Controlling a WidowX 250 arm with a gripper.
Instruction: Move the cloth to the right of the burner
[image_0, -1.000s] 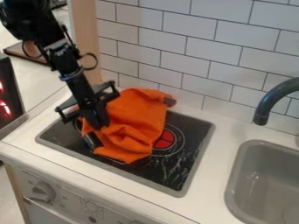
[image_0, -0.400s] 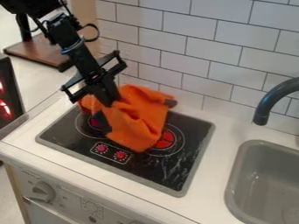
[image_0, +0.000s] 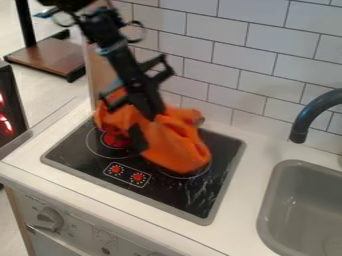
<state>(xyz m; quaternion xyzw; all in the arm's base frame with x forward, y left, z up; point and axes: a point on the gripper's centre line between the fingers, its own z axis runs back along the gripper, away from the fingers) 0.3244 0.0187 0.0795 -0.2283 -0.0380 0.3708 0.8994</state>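
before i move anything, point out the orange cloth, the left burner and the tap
Orange cloth (image_0: 175, 146): camera view, on its lower middle.
Left burner (image_0: 115, 140): camera view, on its red centre.
Tap (image_0: 304, 120): camera view, on the curved spout.

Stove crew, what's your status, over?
Pincer gripping orange cloth. Cloth bunched over the stovetop, covering most of the right burner; left burner partly showing. Tap off to the right, clear of the cloth.
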